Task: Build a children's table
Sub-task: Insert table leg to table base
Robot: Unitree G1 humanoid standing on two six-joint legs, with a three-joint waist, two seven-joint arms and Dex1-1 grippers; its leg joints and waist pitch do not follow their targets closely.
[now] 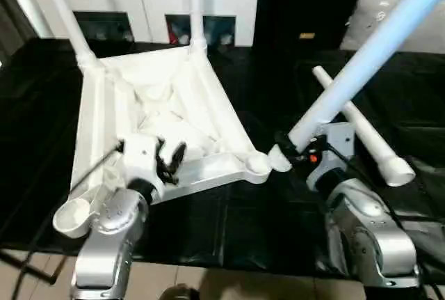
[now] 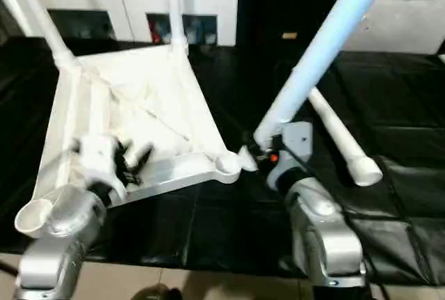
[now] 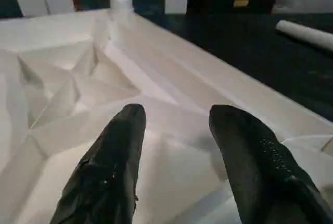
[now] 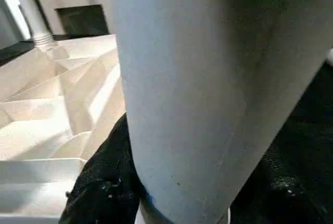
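Note:
The white tabletop [image 1: 174,98] lies upside down on the black surface, ribs up. Two white legs [image 1: 66,11] [image 1: 196,8] stand in its far corner sockets. My left gripper [image 1: 171,155] is open above the tabletop's near rim; in the left wrist view its fingers [image 3: 117,151] spread over the ribbed underside with nothing between them. My right gripper [image 1: 292,148] is shut on a third leg [image 1: 368,53], which slants up to the right. That leg's lower end sits just beside the near right corner socket [image 1: 257,164]. A fourth leg [image 1: 361,133] lies loose behind my right arm.
The near left socket [image 1: 73,216] stands bare beside my left forearm. A white cabinet [image 1: 139,1] runs along the back, and a grey cushion [image 1: 389,14] sits at the back right. The black cover [image 1: 229,223] ends at a near edge above the floor.

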